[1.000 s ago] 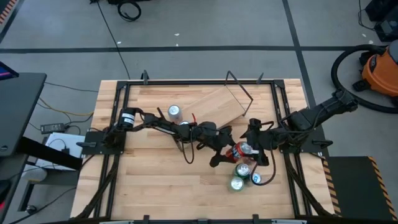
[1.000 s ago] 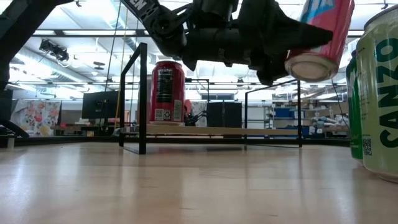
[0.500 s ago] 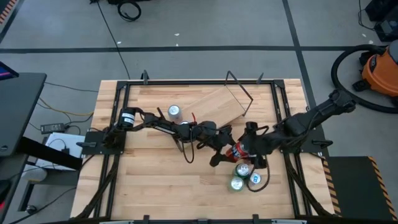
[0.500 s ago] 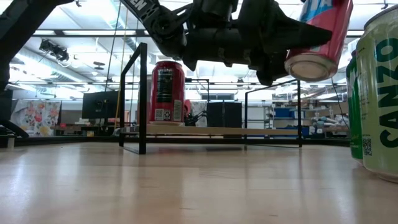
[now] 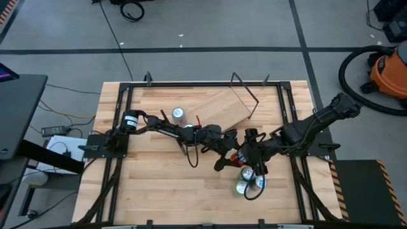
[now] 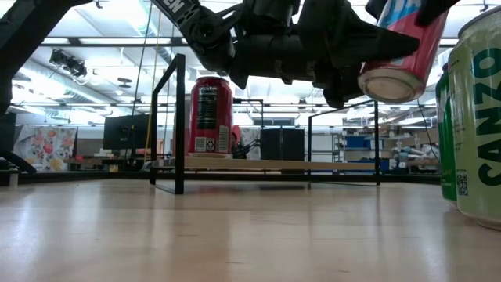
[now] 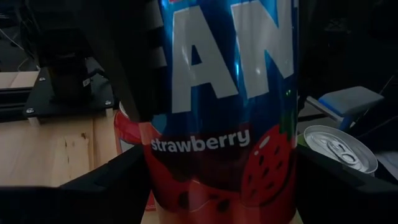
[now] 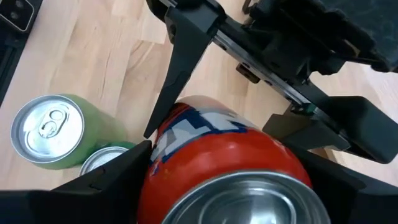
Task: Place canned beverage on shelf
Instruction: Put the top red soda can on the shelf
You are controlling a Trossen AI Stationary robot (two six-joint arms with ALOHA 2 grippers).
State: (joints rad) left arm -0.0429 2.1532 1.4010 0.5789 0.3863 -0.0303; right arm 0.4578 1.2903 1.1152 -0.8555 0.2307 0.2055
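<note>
A red and blue strawberry soda can (image 6: 401, 43) hangs tilted above the table at mid right, and it also shows in the high view (image 5: 239, 156). My left gripper (image 5: 230, 152) is shut on it. My right gripper (image 5: 247, 152) is open, with its fingers on either side of the can's upper end (image 8: 249, 199); I cannot tell whether they touch it. The shelf (image 5: 219, 108), a light-wood plank with black rod frames, stands at the far middle. A red can (image 6: 211, 113) stands on the shelf's left end. My left gripper pinches the can's side wall (image 7: 224, 155) between its two fingers (image 8: 177, 74), which come about level from the table's left and lie across the can. The can is lifted clear and tilted, its lower end (image 6: 389, 82) turned toward the table's left.
Several green and blue cans (image 5: 249, 179) stand close together just near of the grippers; one green can (image 6: 477, 117) fills the low view's right edge. Bare wooden tabletop (image 5: 165, 184) lies to the near left.
My right gripper has gone toward the table's left, over to the can that my left gripper holds, and now stands around its upper end. The can and my left gripper have kept still.
</note>
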